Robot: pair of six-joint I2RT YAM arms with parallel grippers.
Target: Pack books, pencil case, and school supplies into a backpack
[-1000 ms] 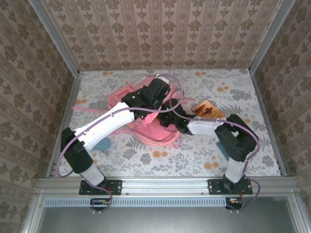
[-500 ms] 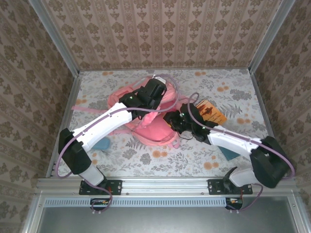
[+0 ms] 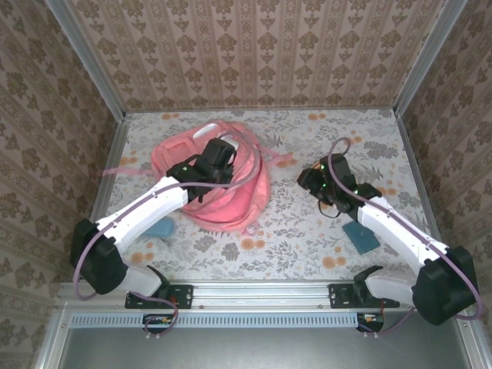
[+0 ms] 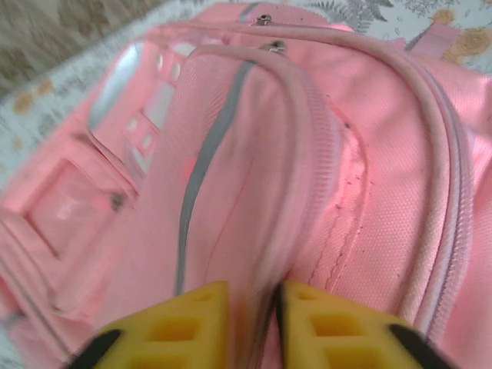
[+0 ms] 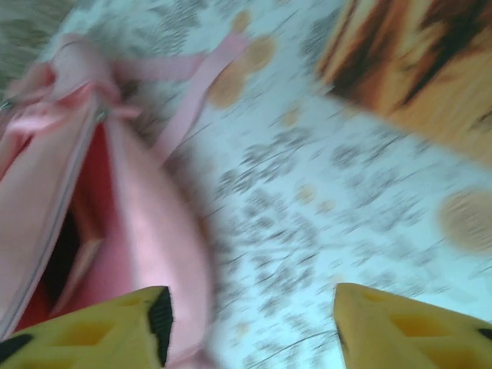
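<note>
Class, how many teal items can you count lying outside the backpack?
2. One teal item lies just left of the backpack; a teal square lies well to its right, nearer the front edge. More may be hidden inside.

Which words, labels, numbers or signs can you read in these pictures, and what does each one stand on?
No text can be read anywhere.
orange-brown booklet: dark marks on the cover, too blurred to read.
pink backpack: its white patches show no legible lettering.
teal flat square: too small to tell if anything is printed on it.
</note>
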